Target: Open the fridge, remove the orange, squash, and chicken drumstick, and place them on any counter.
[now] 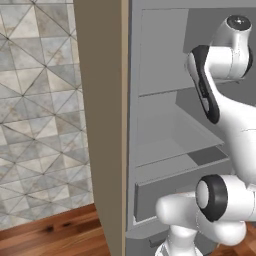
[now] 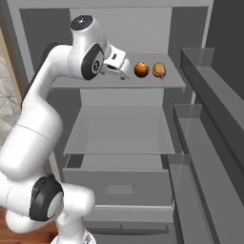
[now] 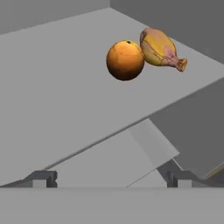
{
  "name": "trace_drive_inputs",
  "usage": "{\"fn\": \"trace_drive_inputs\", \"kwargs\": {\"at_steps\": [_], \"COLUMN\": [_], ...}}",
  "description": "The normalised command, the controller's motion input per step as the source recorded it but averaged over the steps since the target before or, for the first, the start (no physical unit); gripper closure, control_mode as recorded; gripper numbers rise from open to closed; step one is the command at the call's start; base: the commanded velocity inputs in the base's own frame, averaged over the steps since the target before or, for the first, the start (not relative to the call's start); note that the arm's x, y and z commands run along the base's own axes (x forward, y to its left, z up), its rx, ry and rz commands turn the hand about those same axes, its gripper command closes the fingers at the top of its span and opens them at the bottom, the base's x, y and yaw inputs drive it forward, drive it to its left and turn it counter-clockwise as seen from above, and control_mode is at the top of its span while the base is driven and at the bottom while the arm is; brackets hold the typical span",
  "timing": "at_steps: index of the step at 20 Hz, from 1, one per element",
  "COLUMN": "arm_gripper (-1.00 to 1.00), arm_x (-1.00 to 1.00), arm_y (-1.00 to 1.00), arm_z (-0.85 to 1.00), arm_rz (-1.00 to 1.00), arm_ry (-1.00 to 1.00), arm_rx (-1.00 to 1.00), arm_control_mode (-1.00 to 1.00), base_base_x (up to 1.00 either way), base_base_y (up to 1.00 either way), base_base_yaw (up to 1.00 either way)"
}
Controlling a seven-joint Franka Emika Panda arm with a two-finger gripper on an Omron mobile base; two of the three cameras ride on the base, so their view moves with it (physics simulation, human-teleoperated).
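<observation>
A: Where are the task's things seen?

B: The orange [image 2: 141, 69] and the chicken drumstick [image 2: 159, 70] are set side by side on the upper shelf [image 2: 152, 82] of the opened fridge [image 2: 119, 124], toward its right end and back from the front edge. In the hand view they appear to touch.

A: And the end effector [image 2: 123, 69]?

B: It is held just left of the orange, above the shelf, fingertips [image 3: 43, 178] spread wide and nothing pinched. Bare shelf is left between it and the fruit.
</observation>
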Motion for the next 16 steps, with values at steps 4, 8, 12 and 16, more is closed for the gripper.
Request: {"fn": "trace_drive_inputs", "kwargs": {"at_steps": [4,8,12,16], "arm_gripper": [-1.0,-1.0,-1.0,-1.0], "arm_x": [0.79,0.76,0.7,0.72], "arm_y": [-0.39,-0.38,-0.33,-0.22], "arm_z": [-0.04,-0.05,0.0,0.0], "arm_rz": [-0.13,-0.09,-0.06,-0.01], "arm_ry": [-0.09,0.0,0.01,0.02], "arm_rx": [-0.16,-0.07,0.0,0.0], "arm_control_mode": [-1.0,-1.0,-1.0,-1.0], "base_base_x": [0.0,0.0,0.0,0.0], "base_base_y": [0.0,0.0,0.0,0.0], "base_base_yaw": [0.0,0.0,0.0,0.0]}}
